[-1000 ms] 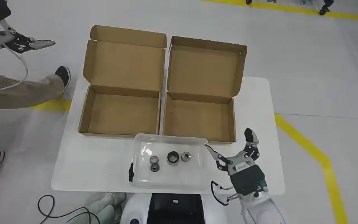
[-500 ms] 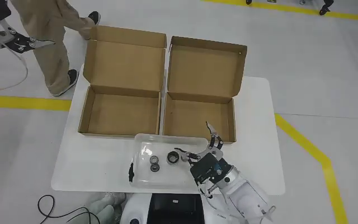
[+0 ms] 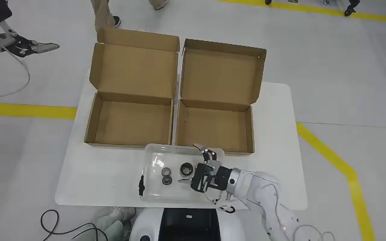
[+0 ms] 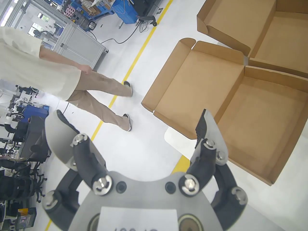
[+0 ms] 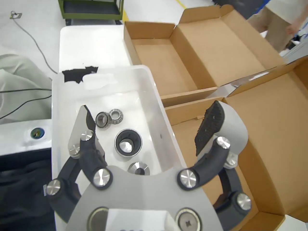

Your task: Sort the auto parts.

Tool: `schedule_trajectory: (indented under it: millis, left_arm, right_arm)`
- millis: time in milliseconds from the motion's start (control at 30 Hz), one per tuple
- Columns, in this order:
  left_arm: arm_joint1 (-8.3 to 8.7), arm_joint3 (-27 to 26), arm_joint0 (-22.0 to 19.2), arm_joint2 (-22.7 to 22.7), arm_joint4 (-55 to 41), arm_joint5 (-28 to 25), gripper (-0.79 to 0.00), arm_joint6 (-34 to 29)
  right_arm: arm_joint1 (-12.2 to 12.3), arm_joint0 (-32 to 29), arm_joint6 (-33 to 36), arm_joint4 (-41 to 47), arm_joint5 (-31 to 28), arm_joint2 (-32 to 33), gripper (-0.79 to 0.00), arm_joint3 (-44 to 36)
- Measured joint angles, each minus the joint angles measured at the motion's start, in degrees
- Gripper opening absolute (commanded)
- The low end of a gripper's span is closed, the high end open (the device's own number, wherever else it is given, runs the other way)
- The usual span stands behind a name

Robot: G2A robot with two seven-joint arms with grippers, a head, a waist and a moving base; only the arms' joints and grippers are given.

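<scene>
- Right gripper (image 5: 149,115): fingers spread wide, nothing held, poised above the clear bin (image 5: 157,97).
- Two small bearings (image 5: 109,118) touching each other, a dark ring (image 5: 128,143) and a metal cone (image 5: 138,168) lie in the bin.
- Left gripper (image 4: 130,118): released, beyond the cardboard boxes (image 3: 129,120), off the table (image 3: 274,114).

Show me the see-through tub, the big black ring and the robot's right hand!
Tub (image 5: 132,80), right wrist view, on its far wall.
Big black ring (image 5: 130,136), right wrist view, on its dark inside.
Right hand (image 5: 150,106), right wrist view, midway between its open fingertips.
</scene>
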Motion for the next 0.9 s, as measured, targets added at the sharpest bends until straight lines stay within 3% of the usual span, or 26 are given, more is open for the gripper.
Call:
schedule_trajectory:
  millis: [167,300,900]
  left_arm:
    - [0.0,0.0,0.0,0.0,0.0,0.0,0.0,0.0]
    - [0.0,0.0,0.0,0.0,0.0,0.0,0.0,0.0]
    - [0.0,0.0,0.0,0.0,0.0,0.0,0.0,0.0]
  right_arm:
    - [0.1,2.1,8.41,5.99,-4.93,-0.48,0.0,0.83]
    - [0.04,3.41,12.54,10.12,-3.88,-0.48,0.0,1.97]
    - [0.03,3.39,12.48,10.07,-3.83,-0.49,0.0,1.96]
